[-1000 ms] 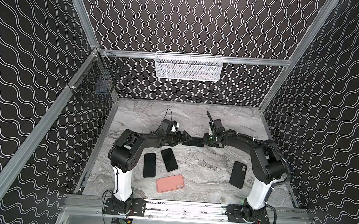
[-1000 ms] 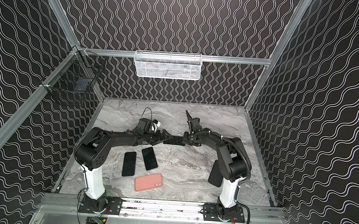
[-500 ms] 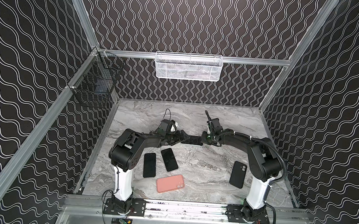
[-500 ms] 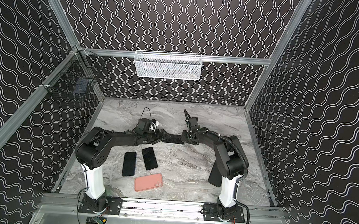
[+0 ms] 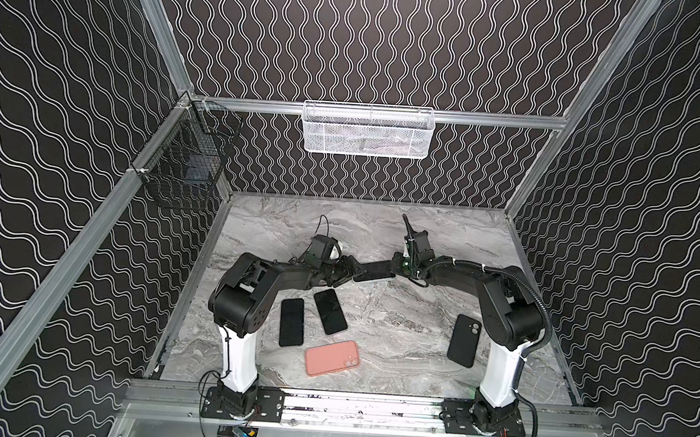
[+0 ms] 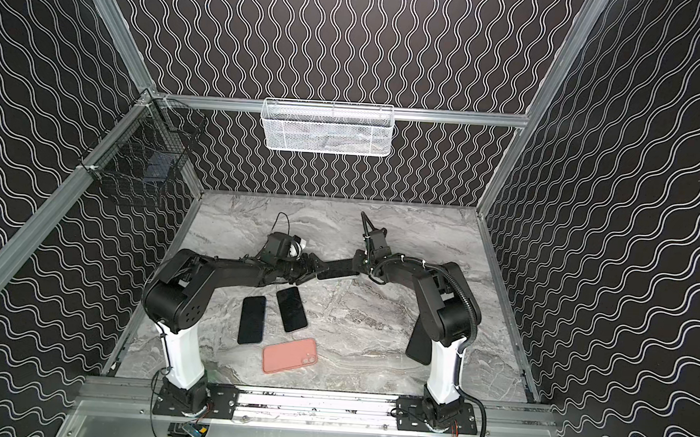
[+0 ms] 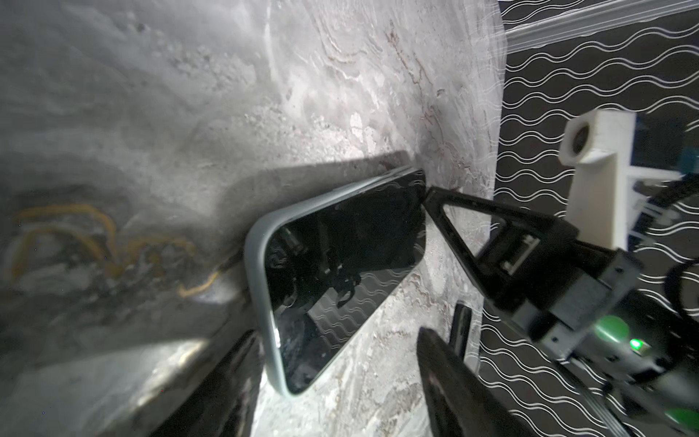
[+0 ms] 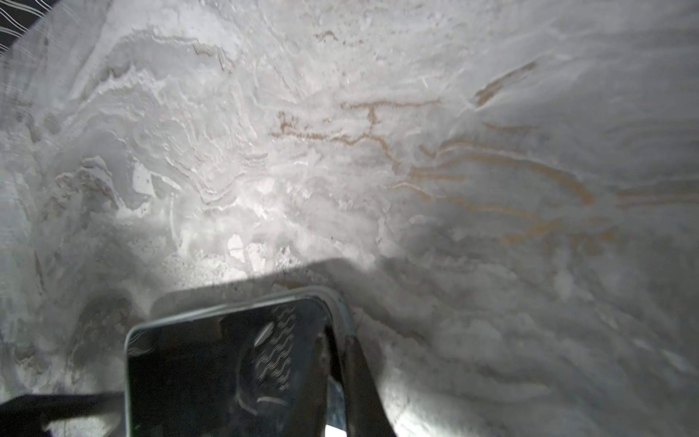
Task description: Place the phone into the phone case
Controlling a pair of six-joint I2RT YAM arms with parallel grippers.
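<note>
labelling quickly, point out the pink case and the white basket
pink case (image 5: 332,358): in a top view, middle of its back
white basket (image 5: 367,139): in a top view, front mesh wall

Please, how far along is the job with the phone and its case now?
Looks done: the black-screened phone lies inside the pale grey case, though the corner at the right gripper may not be seated. In hand: that gripper's tip touches it, while the left gripper holds its fingers open around the opposite end. Remaining, probably: pressing the corner home, then letting go.
</note>
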